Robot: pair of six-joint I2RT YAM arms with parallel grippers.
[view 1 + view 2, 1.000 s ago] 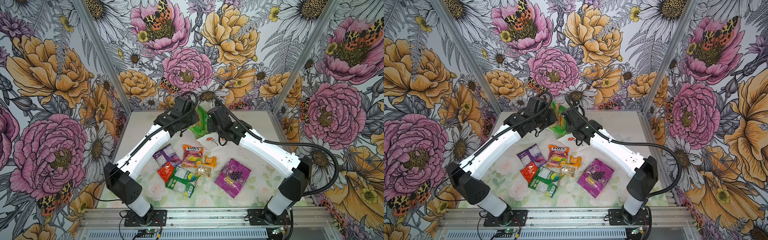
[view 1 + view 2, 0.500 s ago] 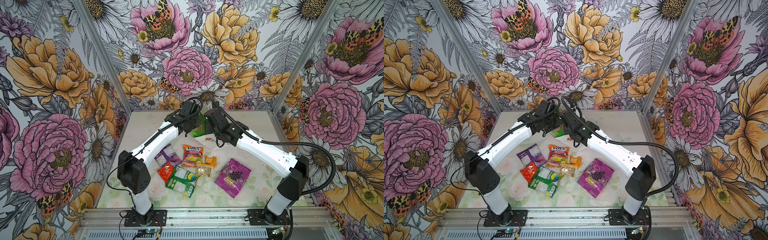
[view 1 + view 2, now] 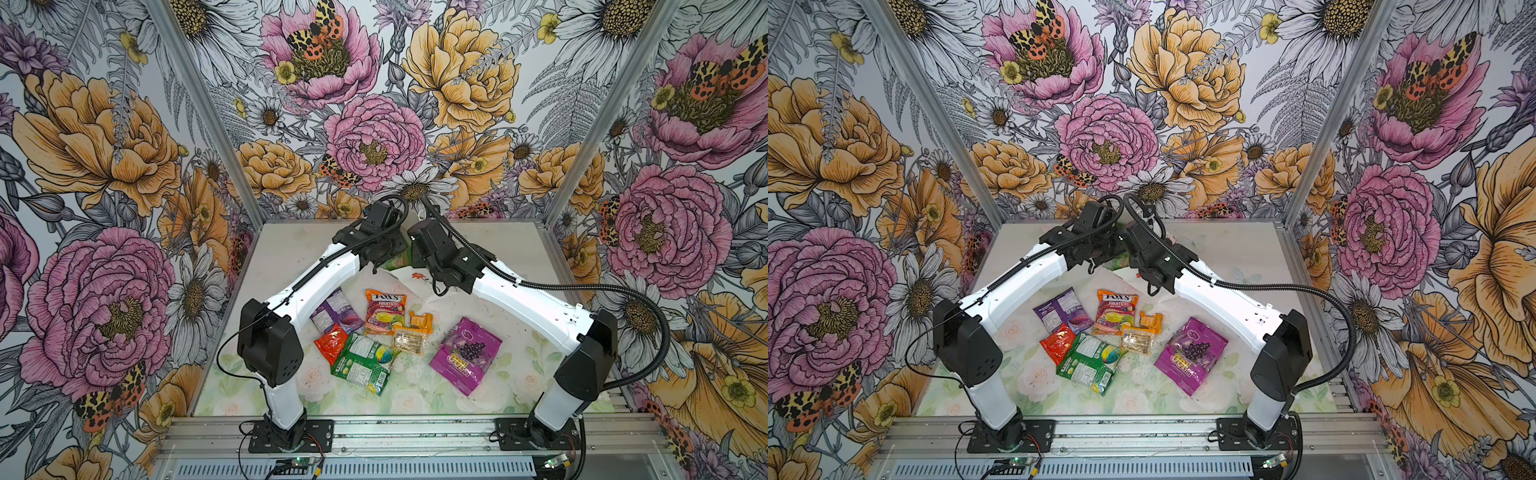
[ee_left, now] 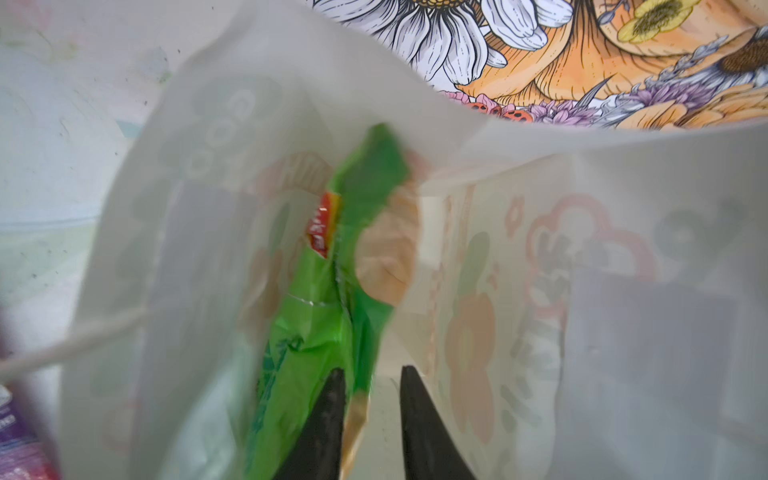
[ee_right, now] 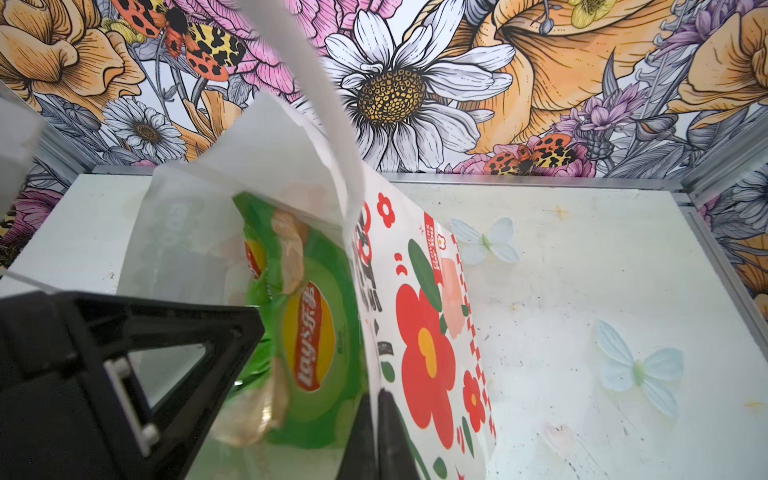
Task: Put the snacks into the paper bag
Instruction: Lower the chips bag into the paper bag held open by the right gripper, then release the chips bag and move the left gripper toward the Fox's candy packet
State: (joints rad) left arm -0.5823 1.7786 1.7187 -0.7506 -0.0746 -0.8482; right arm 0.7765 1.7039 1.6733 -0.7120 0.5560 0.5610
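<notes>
The pale flower-printed table fills the floor of the booth. Over it the left arm and right arm lean in from 7 and 5 o'clock, and their wrists meet at 12 o'clock. There the paper bag sits at the far middle of the table. In both top views the wrists hide most of it, leaving a white corner with a red flower. Inside the bag's open mouth lies the green chips bag, resting against the white inner wall; the left wrist view also shows it. The other snacks lie outside the bag, around the table's middle. The large purple packet lies alone at 4 o'clock and the green packet at 7 o'clock. The orange Fox's packet is near the centre, with the smaller purple packet at 9 o'clock. The red packet at 8 o'clock touches the green one. A small orange packet and a small yellow packet lie side by side just right of centre. The left gripper reaches into the bag's mouth with its black fingers a little apart, the chips bag's edge lying against one finger. The right gripper is pinched together on the rim of the bag's printed wall.
</notes>
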